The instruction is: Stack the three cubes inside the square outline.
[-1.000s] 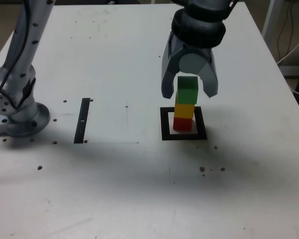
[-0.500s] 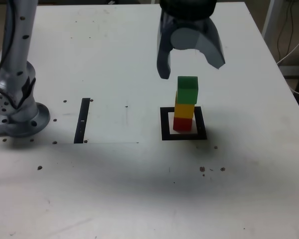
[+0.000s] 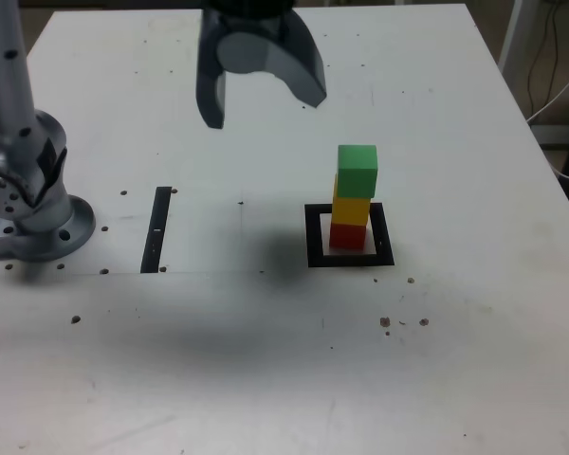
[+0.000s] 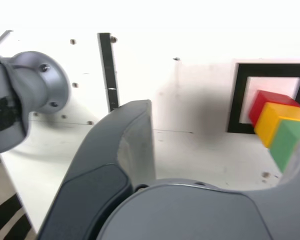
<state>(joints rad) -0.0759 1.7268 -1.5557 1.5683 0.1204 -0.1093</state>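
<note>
Table (image 3: pixel 455 360) white, speckled, shadowed.

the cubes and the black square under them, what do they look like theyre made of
The green cube, yellow cube and red cube look like solid painted wood or matte plastic: flat even colour, crisp edges, no shine. Which of the two cannot be told. The square outline looks like flat black tape or print on the table: no visible thickness, dull finish.

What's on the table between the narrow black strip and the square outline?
Just bare white table with a few dark specks, seen in the exterior view between strip and square outline.
</note>
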